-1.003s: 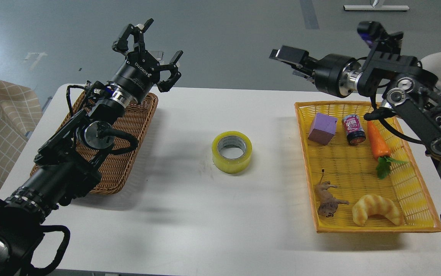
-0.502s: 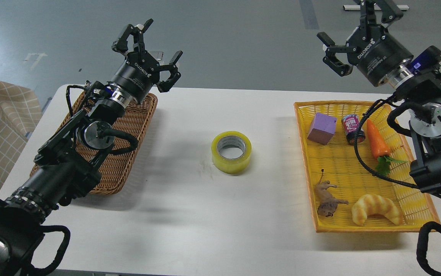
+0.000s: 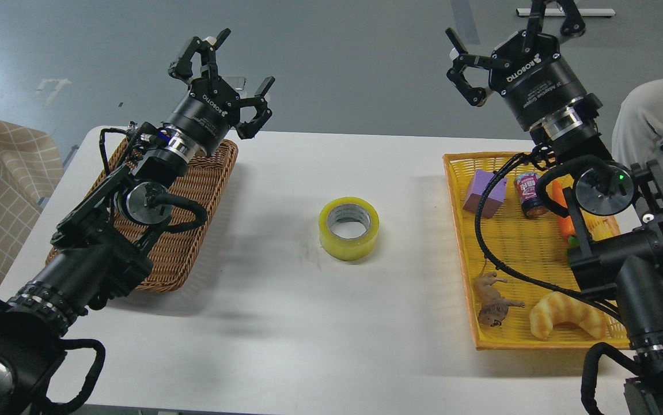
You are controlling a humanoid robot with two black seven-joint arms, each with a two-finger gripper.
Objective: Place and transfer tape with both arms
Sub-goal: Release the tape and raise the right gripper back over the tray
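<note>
L arm (image 3: 106, 230) comes in from the near-left corner of the counter (image 3: 285, 323) and crosses over the wicker tray (image 3: 204, 173) by the left edge. L gripper (image 3: 222, 69) hangs up past the far edge, fingers (image 3: 259, 109) spread wide, nothing in them.

Tape (image 3: 348, 228) lies flat, core hole up, mid-counter, about halfway btwn wicker tray and yellow basket (image 3: 458, 230). It touches nothing, both grippers well apart from it.

R gripper (image 3: 510, 40) is high beyond the far-right part of the counter, fingers (image 3: 469, 86) wide open, empty. R arm (image 3: 636, 271) lies over the yellow basket along the right edge, its cable (image 3: 487, 236) looping down over the purple block (image 3: 484, 193), can (image 3: 531, 195) and toy animal (image 3: 495, 300). The croissant (image 3: 564, 314) sits at the near end. The carrot (image 3: 564, 222) is mostly hidden by the arm.

Risks, as I judge them:
- Whichever arm goes for the tape has a long reach down and inward. Roll is low and round, so an off-centre close prob. skids it across the smooth counter instead of gripping.
- A finger into the core hole plus others outside could tip the roll on edge, then it rolls off.
- R arm swinging left may drag the cable thru basket contents, knocking over the can or snagging the toy.
- L arm dropping could clip the wicker tray rim and shift it.
- Handover mid-air: if the giver lets go before the taker has closed, tape drops and may roll to an edge. Both grippers meeting over the centre also risk a finger clash.
</note>
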